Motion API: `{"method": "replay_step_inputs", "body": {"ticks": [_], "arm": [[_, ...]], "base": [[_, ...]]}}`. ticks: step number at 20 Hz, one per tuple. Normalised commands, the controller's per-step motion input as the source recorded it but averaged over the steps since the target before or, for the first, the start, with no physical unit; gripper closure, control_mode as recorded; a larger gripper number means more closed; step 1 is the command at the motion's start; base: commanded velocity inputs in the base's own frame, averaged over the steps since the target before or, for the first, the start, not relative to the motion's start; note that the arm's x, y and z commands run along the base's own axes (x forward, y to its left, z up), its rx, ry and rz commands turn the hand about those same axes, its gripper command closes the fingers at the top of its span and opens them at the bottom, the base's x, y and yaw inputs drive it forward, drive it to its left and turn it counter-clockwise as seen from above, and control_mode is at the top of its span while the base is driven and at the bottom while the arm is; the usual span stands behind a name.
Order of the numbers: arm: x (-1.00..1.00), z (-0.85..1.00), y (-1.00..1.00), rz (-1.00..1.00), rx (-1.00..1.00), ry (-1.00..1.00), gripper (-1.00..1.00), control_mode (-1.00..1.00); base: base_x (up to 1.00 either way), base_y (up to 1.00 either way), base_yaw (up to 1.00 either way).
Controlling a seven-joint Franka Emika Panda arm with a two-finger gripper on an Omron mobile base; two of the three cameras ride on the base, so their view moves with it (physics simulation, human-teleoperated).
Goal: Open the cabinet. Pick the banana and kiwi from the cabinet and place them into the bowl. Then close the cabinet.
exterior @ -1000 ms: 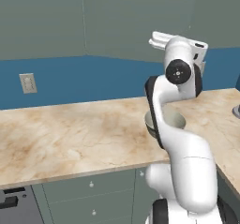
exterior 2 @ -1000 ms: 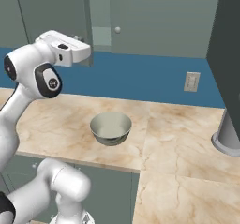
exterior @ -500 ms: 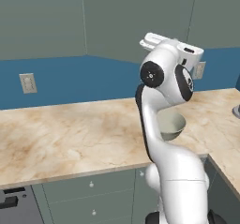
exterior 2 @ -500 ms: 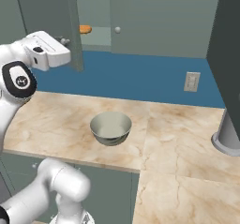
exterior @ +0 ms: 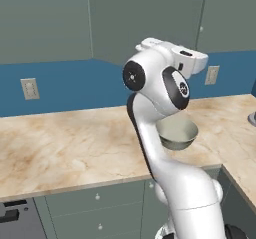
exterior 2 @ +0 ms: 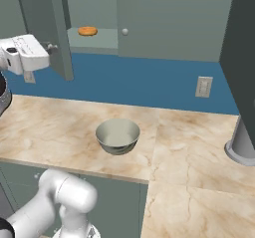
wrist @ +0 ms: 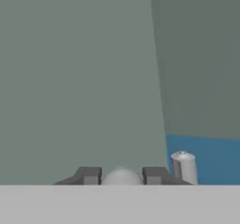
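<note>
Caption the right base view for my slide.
Tool shut on the knob of the cabinet's open left door, banana on the shelf, bowl waiting below.

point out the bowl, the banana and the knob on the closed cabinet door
bowl (exterior 2: 117, 134), right base view, pale inside.
banana (exterior 2: 88, 31), right base view, middle of the fruit.
knob (exterior 2: 125, 32), right base view, its round face.
</note>
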Motion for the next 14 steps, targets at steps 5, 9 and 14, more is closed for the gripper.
{"method": "replay_step_inputs", "body": {"ticks": [5,9,14], "arm": [[-0.01,0.00,0.03,0.00,0.00,0.00,-1.00,-1.00],[-0.72,0.01,0.25,0.03,-0.03,-0.25,-1.00,-1.00],[-0.83,0.05,0.16,0.03,-0.01,-0.23,-1.00,-1.00]], "base": [[0.00,0.00,0.00],[0.00,0.00,0.00],[0.00,0.00,0.00]]}}
